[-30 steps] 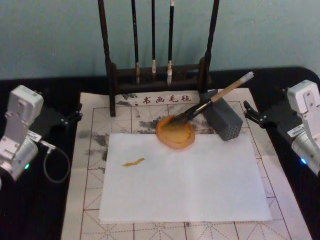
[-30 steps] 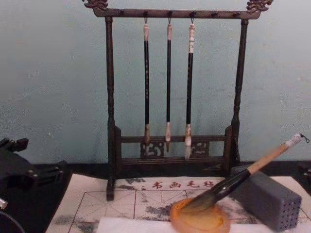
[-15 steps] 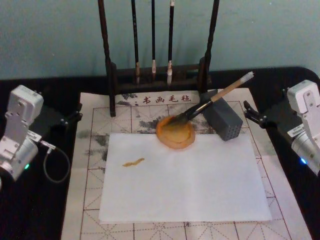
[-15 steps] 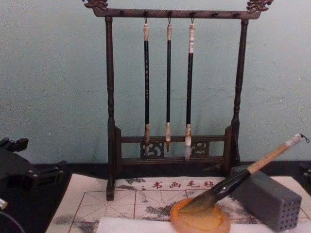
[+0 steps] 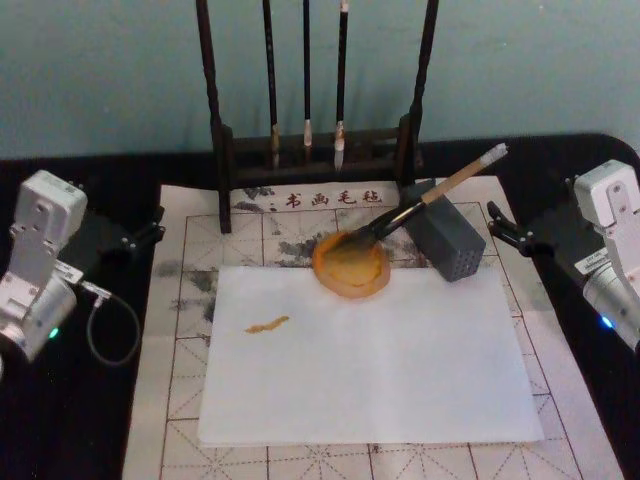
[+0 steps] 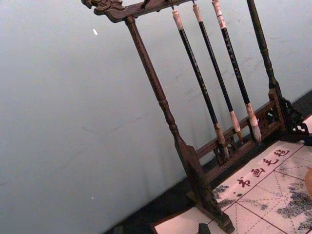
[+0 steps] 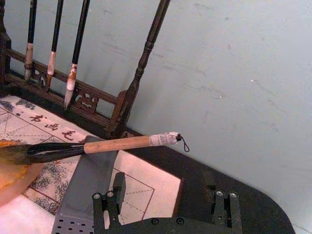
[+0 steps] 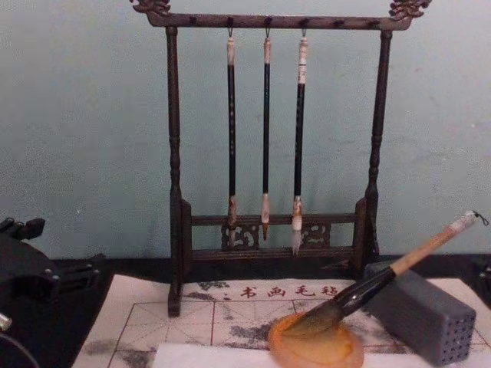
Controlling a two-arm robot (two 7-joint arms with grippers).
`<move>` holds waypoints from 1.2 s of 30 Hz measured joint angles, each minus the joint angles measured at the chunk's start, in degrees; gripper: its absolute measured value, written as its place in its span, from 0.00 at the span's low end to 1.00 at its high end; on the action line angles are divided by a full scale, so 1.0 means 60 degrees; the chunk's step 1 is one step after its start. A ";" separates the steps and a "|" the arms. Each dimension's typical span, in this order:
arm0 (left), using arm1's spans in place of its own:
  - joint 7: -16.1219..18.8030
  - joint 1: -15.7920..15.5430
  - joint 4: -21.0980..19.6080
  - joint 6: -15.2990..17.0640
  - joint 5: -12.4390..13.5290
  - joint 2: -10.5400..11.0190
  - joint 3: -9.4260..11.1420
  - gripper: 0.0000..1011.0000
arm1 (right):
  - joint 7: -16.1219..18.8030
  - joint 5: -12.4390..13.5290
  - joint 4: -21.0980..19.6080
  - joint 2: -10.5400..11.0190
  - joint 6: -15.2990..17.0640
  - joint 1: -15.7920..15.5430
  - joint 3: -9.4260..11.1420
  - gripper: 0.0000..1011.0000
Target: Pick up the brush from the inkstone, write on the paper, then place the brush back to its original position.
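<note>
Nothing has moved since half a second ago. The brush (image 5: 420,205) lies just right of centre in the head view, as before. Its bristles rest in the inkstone (image 5: 350,292) and its handle is propped on the grey block (image 5: 455,248). Your right gripper (image 5: 495,224) sits at the right edge, jaws spread and empty, apart from the brush. Your left gripper (image 5: 152,224) is parked at the left edge, also spread and holding nothing. The paper (image 5: 370,370) carries one short amber stroke (image 5: 267,324) near its left side.

Brush (image 5: 421,203) across inkstone (image 5: 345,291) and block (image 5: 450,243)
</note>
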 joint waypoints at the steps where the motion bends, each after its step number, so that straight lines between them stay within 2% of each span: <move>1: 0.0000 0.0000 0.0000 0.0000 0.0000 0.0000 0.0000 0.99 | 0.0000 0.0000 0.0000 0.0000 0.0000 0.0000 0.0000 0.99; 10: 0.0000 -0.0001 0.0000 0.0000 0.0000 0.0000 0.0000 0.99 | 0.0077 0.0032 0.0000 -0.0054 0.0059 -0.0018 0.0083 0.99; 15: 0.0000 -0.0001 0.0000 0.0000 0.0000 -0.0001 0.0000 0.99 | 0.0491 0.0535 -0.0083 -0.0158 0.0416 -0.0081 0.0339 0.99; 18: 0.0000 -0.0001 0.0000 0.0000 0.0000 -0.0001 0.0000 0.99 | 0.1017 0.1240 -0.0194 -0.0245 0.0936 -0.0134 0.0611 0.99; 21: 0.0000 0.0000 0.0000 0.0000 0.0000 -0.0001 0.0000 0.99 | 0.1315 0.1633 -0.0262 -0.0303 0.1254 -0.0158 0.0754 0.99; 24: 0.0000 0.0000 0.0000 0.0000 0.0000 0.0000 0.0000 0.99 | 0.1775 0.2308 -0.0351 -0.0441 0.1847 -0.0181 0.1026 0.99; 26: 0.0000 0.0000 0.0000 0.0000 0.0000 0.0000 0.0000 0.99 | 0.1852 0.2440 -0.0360 -0.0478 0.1962 -0.0181 0.1076 0.99; 32: 0.0000 0.0000 0.0000 0.0000 0.0000 -0.0001 0.0000 0.99 | 0.2430 0.3665 -0.0382 -0.0888 0.3111 -0.0153 0.1591 0.99; 36: 0.0000 -0.0001 0.0000 0.0000 0.0000 0.0000 0.0000 0.99 | 0.2548 0.4338 -0.0339 -0.1210 0.3664 -0.0118 0.1925 0.99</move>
